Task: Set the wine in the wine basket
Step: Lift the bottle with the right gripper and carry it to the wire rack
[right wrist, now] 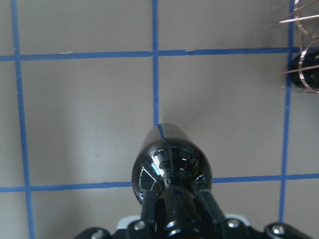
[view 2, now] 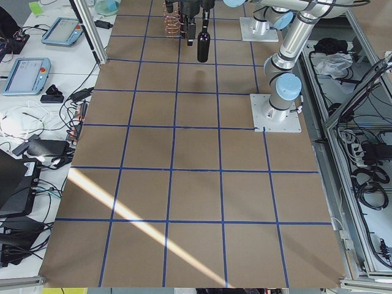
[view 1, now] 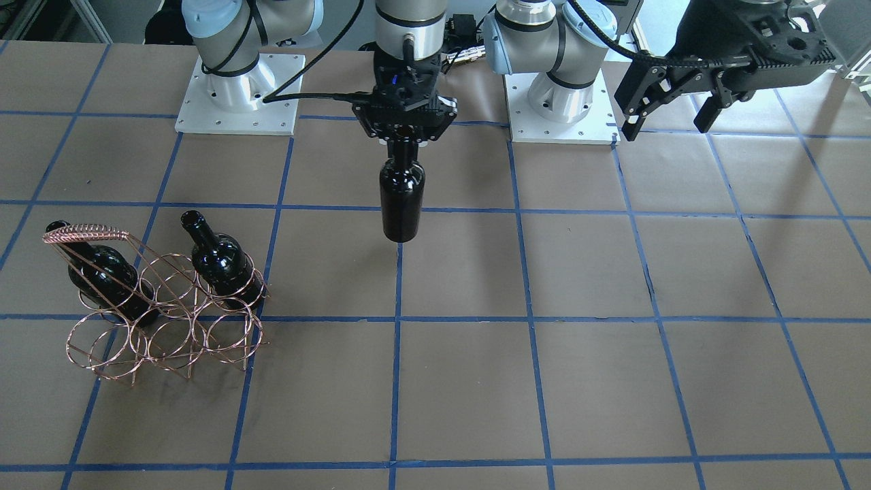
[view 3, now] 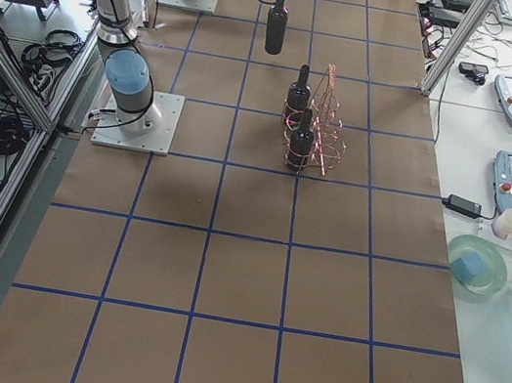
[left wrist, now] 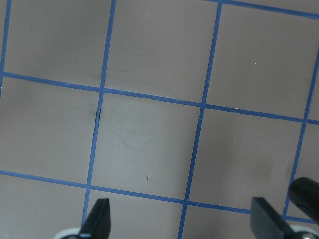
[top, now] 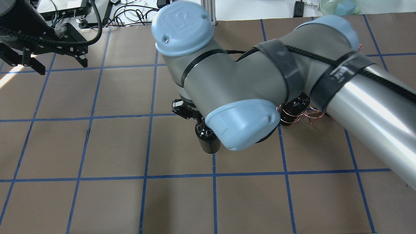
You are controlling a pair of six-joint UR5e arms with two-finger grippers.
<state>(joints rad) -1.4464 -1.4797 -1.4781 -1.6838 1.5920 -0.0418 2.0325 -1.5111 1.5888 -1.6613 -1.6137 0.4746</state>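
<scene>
Copper wine basket holds two bottles, wine outside.

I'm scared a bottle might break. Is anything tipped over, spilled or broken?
Nothing stands out. The right gripper holds the wine upright by its neck, above the table. Another bottle and a third bottle stand in the wine basket. No spill shows.
</scene>
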